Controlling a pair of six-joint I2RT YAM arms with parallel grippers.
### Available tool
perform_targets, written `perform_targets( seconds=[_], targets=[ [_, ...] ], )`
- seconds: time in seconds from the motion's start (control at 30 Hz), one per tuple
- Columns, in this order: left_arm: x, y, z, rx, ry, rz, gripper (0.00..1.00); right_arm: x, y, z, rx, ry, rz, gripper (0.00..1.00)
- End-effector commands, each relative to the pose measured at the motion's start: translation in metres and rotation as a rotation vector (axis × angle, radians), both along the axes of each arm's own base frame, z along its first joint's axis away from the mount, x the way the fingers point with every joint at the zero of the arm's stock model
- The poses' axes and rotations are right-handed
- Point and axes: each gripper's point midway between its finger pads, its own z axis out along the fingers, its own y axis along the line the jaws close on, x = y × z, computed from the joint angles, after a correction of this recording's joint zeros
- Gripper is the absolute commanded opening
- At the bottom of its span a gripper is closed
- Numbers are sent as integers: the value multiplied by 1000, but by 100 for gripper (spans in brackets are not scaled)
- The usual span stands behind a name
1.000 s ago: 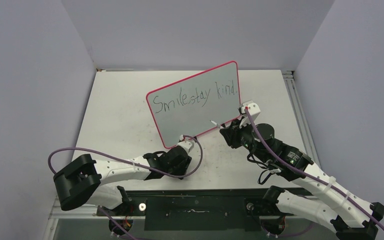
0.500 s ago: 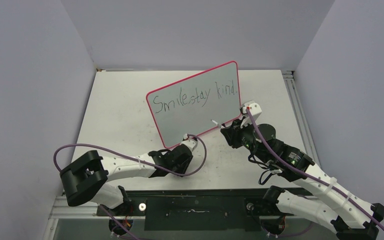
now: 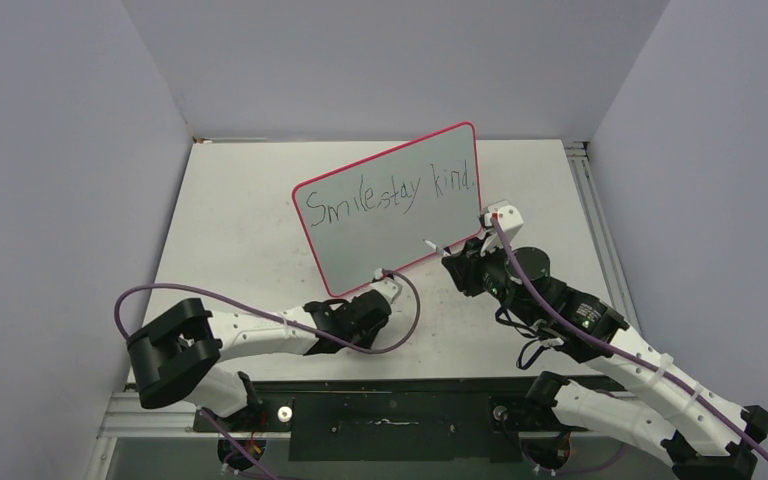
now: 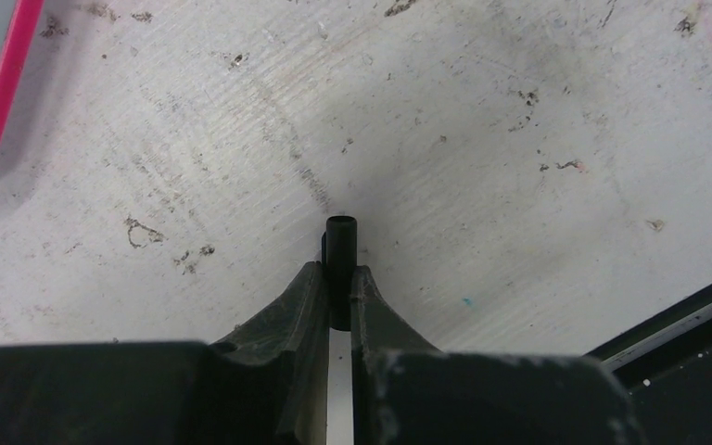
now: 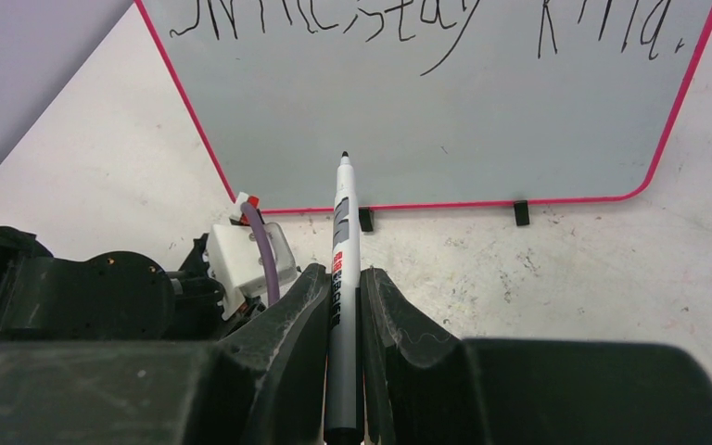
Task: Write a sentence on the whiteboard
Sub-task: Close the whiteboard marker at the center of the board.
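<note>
**Both jaws clenched: cap on the left, marker on the right**

The left gripper (image 4: 338, 271) is clamped on a short black cap (image 4: 340, 243), which sticks out past the fingertips. Below and all around it lies the white tabletop (image 4: 519, 139), scuffed with dark specks, scratches and faint curved streaks. Ahead and to the left of these jaws, a sliver of pink rim (image 4: 0, 102) shows. Behind and to their right runs a black strip (image 4: 686, 334) at the table's edge.

The right gripper (image 5: 343, 278) is closed tight on a grey-and-white marker (image 5: 343, 213), whose tip points forward. Directly ahead stands the whiteboard (image 5: 445, 120), its pale glossy face reading "Smile stay kind." Whether the tip touches that face cannot be told. The board rests on small black feet (image 5: 521, 212) on the same scuffed surface.

Plain pale lilac walls (image 3: 390, 60) close the table in at the back and on both sides.
</note>
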Motion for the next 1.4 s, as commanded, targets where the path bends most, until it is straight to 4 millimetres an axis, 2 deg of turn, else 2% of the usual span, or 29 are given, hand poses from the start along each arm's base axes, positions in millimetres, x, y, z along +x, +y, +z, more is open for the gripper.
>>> perform_targets(
  seconds=[0.0,0.13,0.33,0.43,0.47,0.6,0.7,0.8,1.07,1.23,1.37],
  targets=[
    [7,-5,32,-61,-60,9,0,7,-7,20,-5,-37,-43,5],
    [17,-10,80,-153,-148,-7,0,8,-6,17,-38,-16,-37,5],
    [31,-6,149,-245,-226,-86,0,9,15,17,-90,48,71,5],
    [32,-2,174,-260,-269,-169,0,13,19,14,-90,106,151,5],
    [32,0,180,-265,-286,-203,0,21,12,14,-72,127,153,5],
    [19,-1,188,-298,-339,-414,0,23,7,12,30,210,305,5],
    [9,-2,189,-325,-382,-506,0,7,16,14,109,262,464,5],
    [5,-3,182,-335,-393,-541,0,-6,23,10,138,305,547,5],
    [-13,-11,182,-384,-404,-608,0,-32,39,-23,113,458,677,5],
    [-15,-11,183,-378,-421,-611,0,-45,47,-31,112,506,736,5],
    [-16,-10,185,-384,-432,-613,0,-51,48,-29,124,517,761,5]
  ],
)
